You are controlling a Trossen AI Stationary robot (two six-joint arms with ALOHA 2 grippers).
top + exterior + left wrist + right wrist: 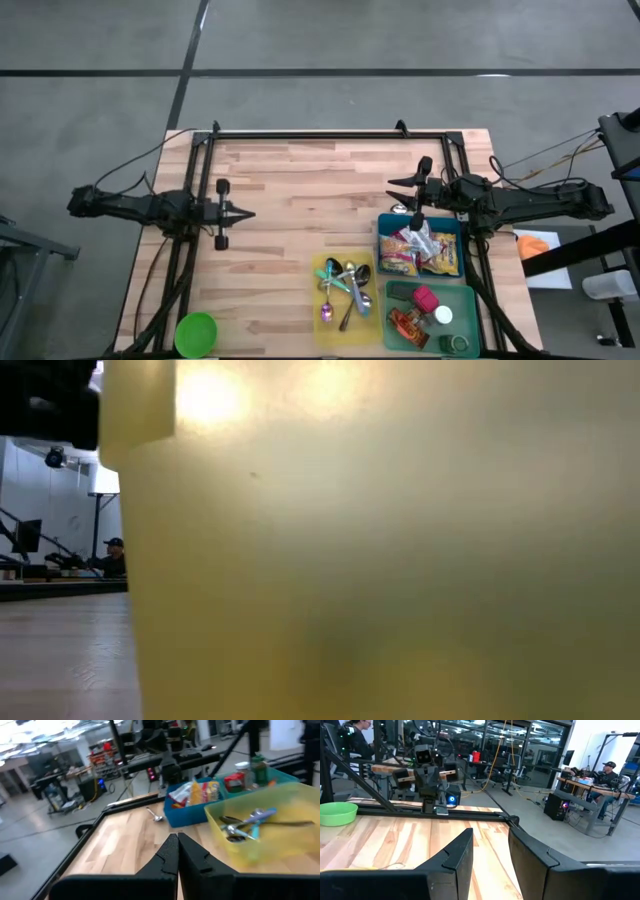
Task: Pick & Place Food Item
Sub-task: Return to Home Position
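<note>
Food packets [418,250] [197,794] lie in a blue tray [385,245] at the table's right. My left gripper [248,213] [177,837] hovers level over the table's left half, shut and holding nothing, pointing toward the trays. My right gripper [393,195] [490,837] hangs level just beyond the blue tray's far left corner, pointing toward the table's left. It is open with nothing between its fingers.
A yellow tray [322,300] [220,827] holding spoons sits near the front, and its wall [380,560] fills the low view. A green tray [472,300] holds bottles and small items. A loose spoon [155,815] lies by the blue tray. A green bowl [196,333] stands front left.
</note>
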